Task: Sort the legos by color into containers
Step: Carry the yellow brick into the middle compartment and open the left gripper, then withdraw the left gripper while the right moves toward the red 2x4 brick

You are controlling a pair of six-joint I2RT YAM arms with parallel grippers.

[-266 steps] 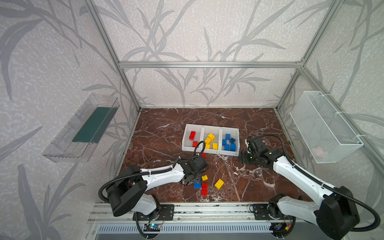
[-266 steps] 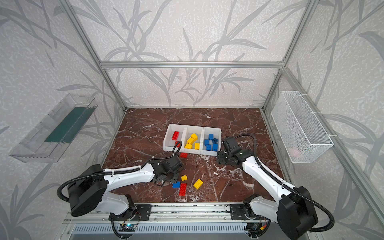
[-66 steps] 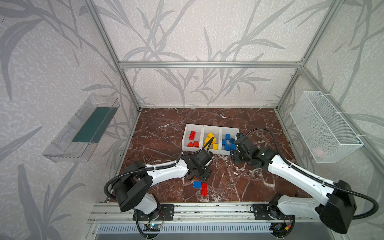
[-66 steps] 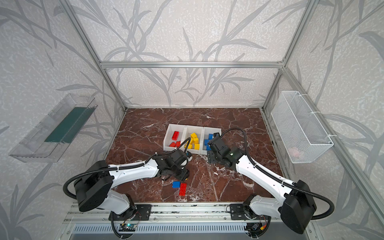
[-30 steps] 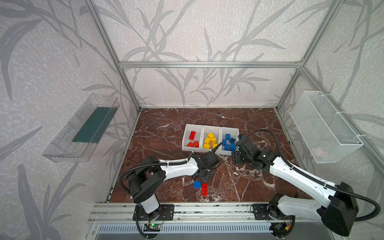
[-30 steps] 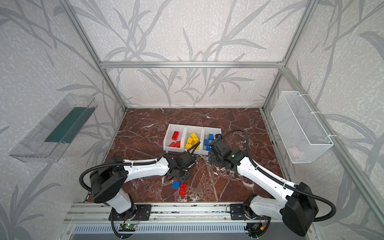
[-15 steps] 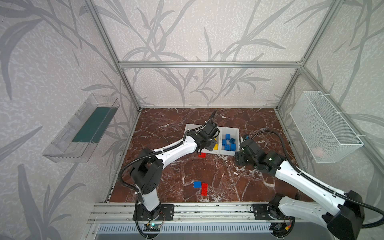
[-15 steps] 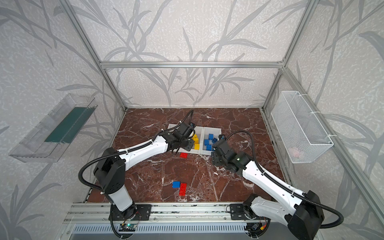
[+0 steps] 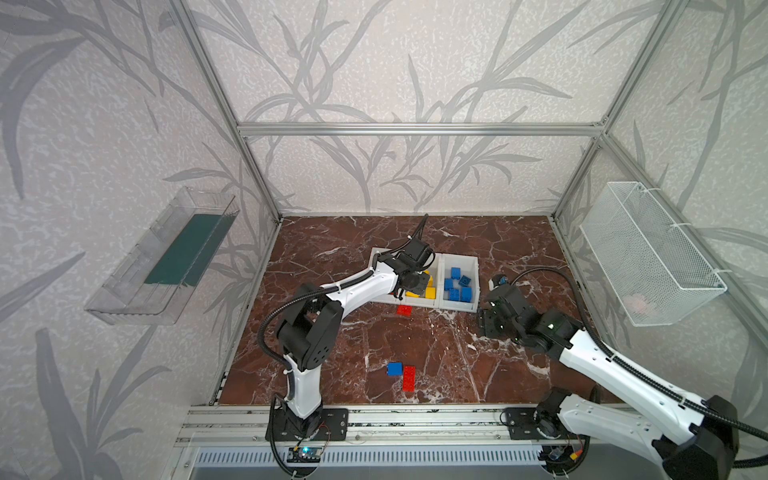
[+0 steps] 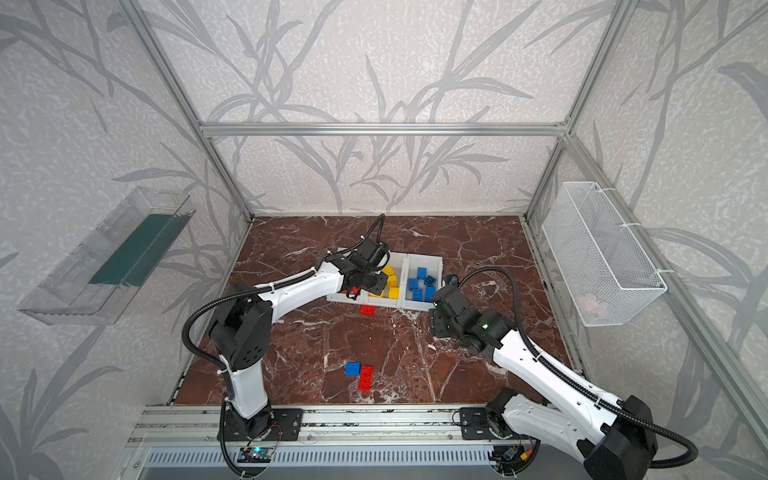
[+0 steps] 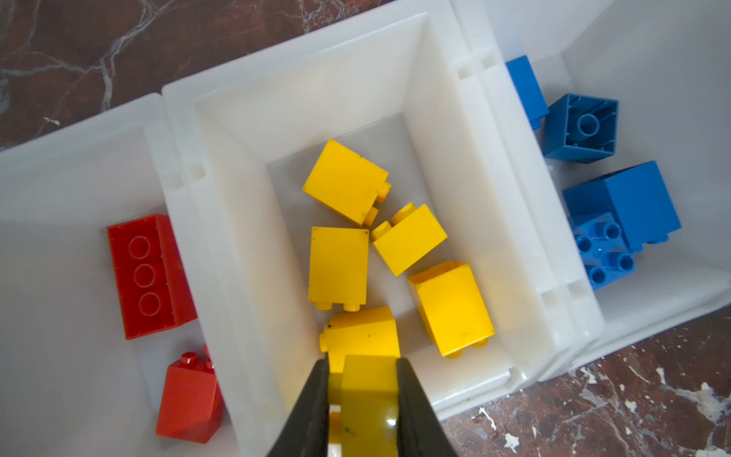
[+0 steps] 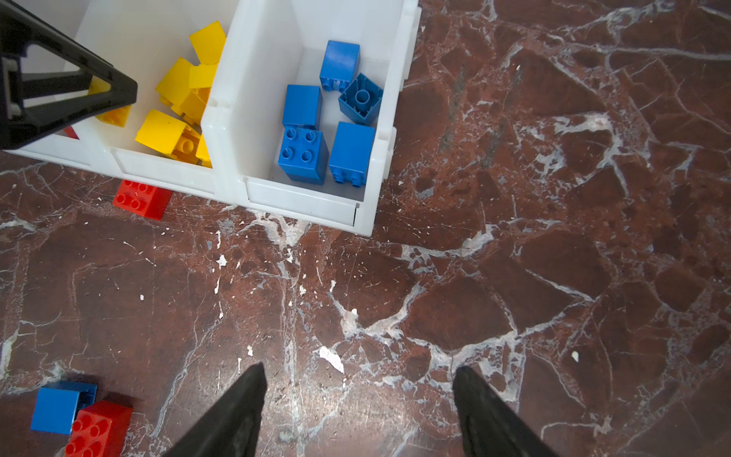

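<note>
One yellow brick (image 11: 368,403) sits clamped between the jaws of the left gripper (image 11: 362,358); right gripper (image 12: 358,368) gapes wide.

The legos (image 11: 338,265) are smooth, glossy hard plastic (the yellow lego (image 11: 368,395) between the matt black fingers (image 11: 312,403) of the left tool (image 11: 362,358) carries a bright glint). The containers (image 11: 466,190) are milky white plastic, satin and faintly translucent. The bench (image 12: 514,277) looks like polished red-brown marble, white-veined. The basket (image 9: 648,257) is white-coated wire mesh.
</note>
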